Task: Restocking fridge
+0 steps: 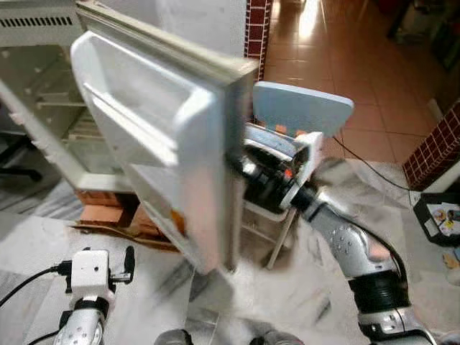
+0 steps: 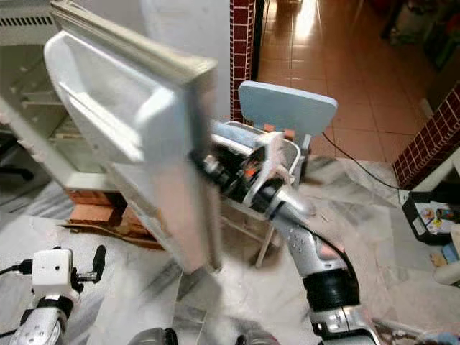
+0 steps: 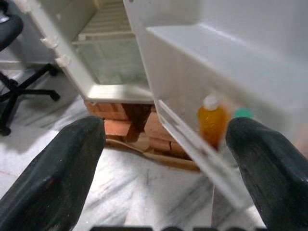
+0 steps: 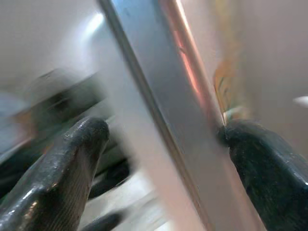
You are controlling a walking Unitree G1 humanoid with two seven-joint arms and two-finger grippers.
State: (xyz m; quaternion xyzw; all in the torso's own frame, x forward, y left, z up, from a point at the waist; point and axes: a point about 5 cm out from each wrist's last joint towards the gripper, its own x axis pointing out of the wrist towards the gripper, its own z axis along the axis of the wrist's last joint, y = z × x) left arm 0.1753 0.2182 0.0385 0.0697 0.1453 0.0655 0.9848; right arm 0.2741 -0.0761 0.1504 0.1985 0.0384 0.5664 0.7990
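Left eye view: left tool [image 1: 128,262] hangs low over the marble floor [image 1: 215,302], fingers wide apart. Fridge door [image 1: 165,136] stands swung open at centre; orange bottle [image 3: 211,126] in its lower shelf. Right tool [image 4: 159,144] straddles the door's edge, spread wide.

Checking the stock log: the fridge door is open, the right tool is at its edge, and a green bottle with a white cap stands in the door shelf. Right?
Not quite: the bottle is orange, not green, as the left wrist view shows. The rest holds: it has a white cap and stands in the door shelf of the open fridge door, with the right tool at the door's edge.
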